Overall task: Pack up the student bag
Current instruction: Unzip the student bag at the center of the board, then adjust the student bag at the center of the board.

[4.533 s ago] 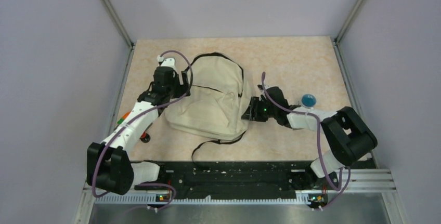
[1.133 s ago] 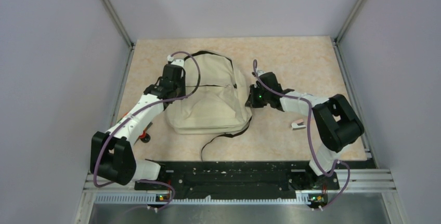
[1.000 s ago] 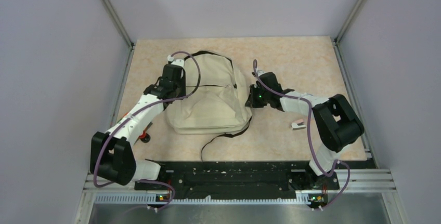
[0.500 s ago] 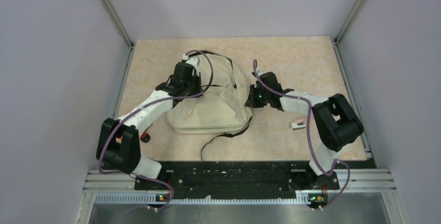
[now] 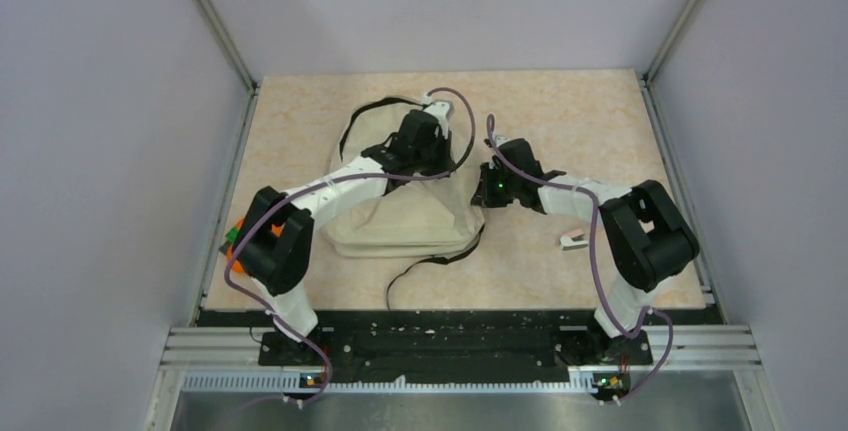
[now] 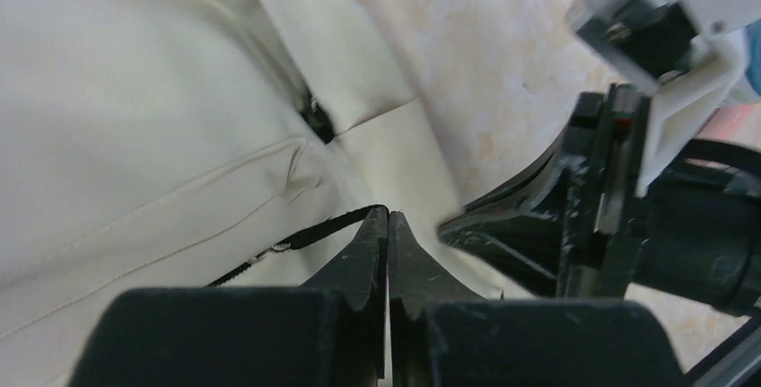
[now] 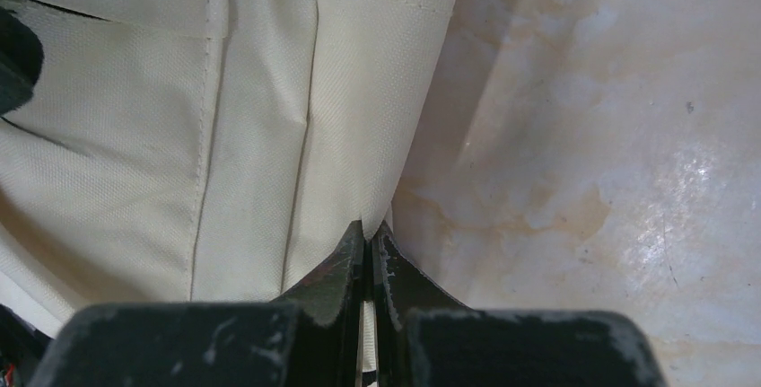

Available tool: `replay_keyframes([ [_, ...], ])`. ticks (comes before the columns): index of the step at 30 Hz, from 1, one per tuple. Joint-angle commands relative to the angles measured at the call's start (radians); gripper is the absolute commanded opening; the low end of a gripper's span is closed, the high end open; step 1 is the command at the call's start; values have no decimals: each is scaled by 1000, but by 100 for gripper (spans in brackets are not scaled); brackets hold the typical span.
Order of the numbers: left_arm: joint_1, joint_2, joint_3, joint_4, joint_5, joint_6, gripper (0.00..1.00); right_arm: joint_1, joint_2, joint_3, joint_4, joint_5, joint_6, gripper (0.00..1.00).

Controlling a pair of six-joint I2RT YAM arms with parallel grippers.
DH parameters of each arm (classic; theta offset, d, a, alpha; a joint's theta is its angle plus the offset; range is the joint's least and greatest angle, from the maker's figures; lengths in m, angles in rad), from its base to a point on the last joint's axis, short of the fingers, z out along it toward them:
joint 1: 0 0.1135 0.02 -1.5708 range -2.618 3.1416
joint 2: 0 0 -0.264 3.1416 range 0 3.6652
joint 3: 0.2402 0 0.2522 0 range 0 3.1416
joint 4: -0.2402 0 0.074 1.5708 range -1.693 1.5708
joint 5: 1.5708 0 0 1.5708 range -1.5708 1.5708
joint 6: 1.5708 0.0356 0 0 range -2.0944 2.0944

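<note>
The student bag (image 5: pixel 400 219), a cream-beige fabric backpack with black zipper lines, lies flat mid-table. My left gripper (image 5: pixel 450 164) reaches over its upper right part. In the left wrist view this gripper (image 6: pixel 388 216) is shut, and the black zipper pull cord (image 6: pixel 319 232) runs into its tips. My right gripper (image 5: pixel 479 194) is at the bag's right edge. Seen from the right wrist, it (image 7: pixel 368 228) is shut on the corner of a cream side panel (image 7: pixel 359 118). The two grippers are close together; the right one's black body (image 6: pixel 556 225) shows in the left wrist view.
A small white object (image 5: pixel 574 239) lies on the table right of the bag. Orange and green items (image 5: pixel 232 236) sit by the left wall. A black strap (image 5: pixel 420 271) trails from the bag toward the near edge. Walls close in on both sides.
My left arm has swung right across the top of the bag, from its left side to its upper right, jaws shut throughout. The bag's top has stayed about where it was. The right arm has held still.
</note>
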Motion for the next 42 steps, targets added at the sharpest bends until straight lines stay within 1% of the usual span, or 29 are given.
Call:
replay_keyframes([
  [1,-58,75,114,131,78,-32,0,11,11,38,62,-22,5,0],
  [3,-71,115,147,113,91,-35,0,11,15,39,63,-24,7,0],
  [7,-84,134,141,111,88,-32,0,11,13,36,61,-15,3,0],
  [13,-83,48,107,76,44,35,0,9,-16,53,18,34,-18,0],
  [14,-83,26,103,53,27,48,7,9,-25,65,12,46,-27,0],
  [15,-84,0,94,31,4,58,19,8,-35,76,-21,55,-42,10],
  [16,-84,-31,78,13,-26,63,32,8,-45,84,-41,64,-61,16],
  [17,-84,-67,54,1,-57,66,44,8,-56,97,-57,80,-72,29],
  [18,-84,-106,24,-7,-93,66,53,8,-69,105,-68,99,-82,40],
  [19,-84,-148,-10,-17,-115,66,60,9,-80,115,-78,112,-94,49],
  [20,-84,-190,-44,-28,-135,60,66,8,-92,126,-84,122,-109,55],
  [22,-83,-274,-112,-64,-178,42,75,9,-109,153,-93,126,-140,60],
  [24,-81,-359,-174,-113,-251,-12,78,9,-120,180,-77,88,-178,62],
  [26,-80,-439,-241,-158,-295,-45,81,16,-121,209,-44,29,-232,62],
  [29,-65,-548,-325,-228,-293,-110,85,62,-94,289,-43,-15,-336,63],
  [30,-55,-581,-351,-236,-269,-140,86,85,-80,316,-50,-16,-375,63],
  [33,-20,-686,-437,-217,-139,-234,88,151,-11,402,-58,-16,-458,64],
  [35,-13,-740,-494,-195,-79,-290,88,185,38,454,-53,-30,-472,64],
  [39,11,-826,-582,-172,-26,-358,90,228,145,563,-64,-28,-492,65],
  [40,26,-840,-605,-171,-14,-368,90,233,168,590,-69,-24,-490,65],
  [42,89,-867,-658,-141,59,-386,91,236,208,644,-78,-9,-472,65],
])
